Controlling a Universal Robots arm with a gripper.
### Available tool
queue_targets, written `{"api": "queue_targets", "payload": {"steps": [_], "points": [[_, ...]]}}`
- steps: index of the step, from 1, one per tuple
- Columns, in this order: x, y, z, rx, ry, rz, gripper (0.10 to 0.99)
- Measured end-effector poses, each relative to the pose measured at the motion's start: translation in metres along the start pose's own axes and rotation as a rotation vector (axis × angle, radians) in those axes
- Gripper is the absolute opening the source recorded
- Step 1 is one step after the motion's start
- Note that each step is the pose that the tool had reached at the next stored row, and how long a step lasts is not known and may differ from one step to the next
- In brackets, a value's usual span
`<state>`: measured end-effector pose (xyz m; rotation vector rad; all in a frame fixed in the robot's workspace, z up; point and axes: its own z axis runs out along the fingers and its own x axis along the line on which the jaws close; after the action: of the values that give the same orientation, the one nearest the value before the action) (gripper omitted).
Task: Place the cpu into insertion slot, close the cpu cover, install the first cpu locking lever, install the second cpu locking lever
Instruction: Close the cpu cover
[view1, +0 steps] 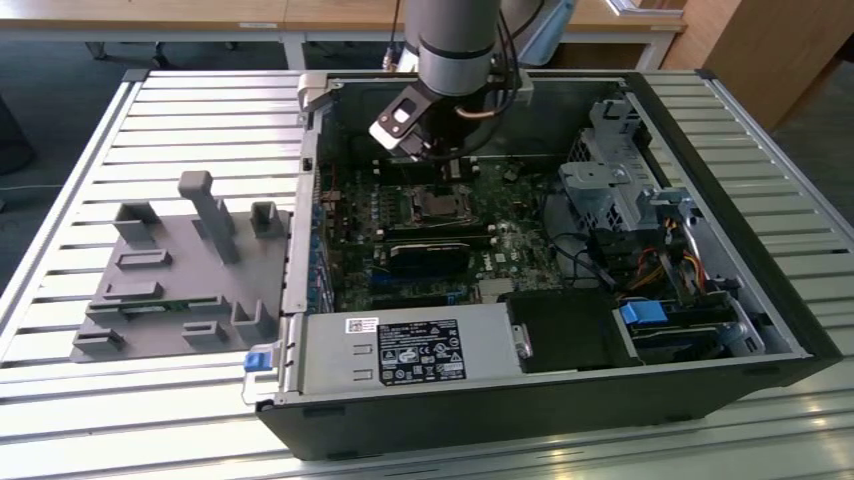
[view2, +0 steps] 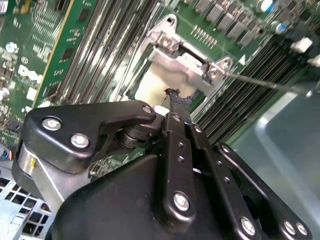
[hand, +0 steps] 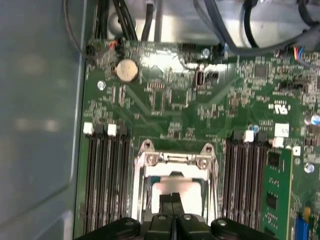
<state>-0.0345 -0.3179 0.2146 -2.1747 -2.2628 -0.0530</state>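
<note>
The arm reaches down into an open computer case (view1: 641, 405) that lies on a slatted table (view1: 120, 420). A grey plastic holder (view1: 174, 285) sits on the table beside the case, on the exterior view's left.

The gripper (view1: 450, 167) hangs low over the green board (view1: 497, 240), right by the socket (view1: 438, 205). In the first wrist view the gripper (hand: 173, 196) has its two fingers pressed together with only a thin seam between them, and nothing shows between them. In the second wrist view the gripper's (view2: 172, 96) tip ends just above the socket area.

The chip (hand: 175, 187) lies flat in the socket with its silver top facing up. It is square, so it has no long axis, and its edges run in line with the socket's edges. The same pale metal face of the chip (view2: 150, 82) shows in the second wrist view.

The cover (hand: 172, 160) appears to lie down over the chip, framing it. Its hinged edge is on the side toward the coin battery (hand: 126, 70). That screwed edge of the cover (view2: 186, 61) is clear in the second wrist view.

A thin lever (view2: 265, 83) runs as a long straight rod from the cover's corner out across the memory slots (view2: 250, 95). In the first wrist view the lever (hand: 213, 192) lies along the side of the socket, parallel to the neighbouring memory slots (hand: 247, 180).
</note>
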Motion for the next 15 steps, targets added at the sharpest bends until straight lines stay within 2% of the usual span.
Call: {"api": "queue_targets", "payload": {"steps": [9, 15], "points": [[0.0005, -0.0143, 0.0029, 0.0, 0.0, 0.0, 0.106], [0.0006, -0.0182, 0.0062, 0.0, 0.0001, 0.0, 0.106]]}}
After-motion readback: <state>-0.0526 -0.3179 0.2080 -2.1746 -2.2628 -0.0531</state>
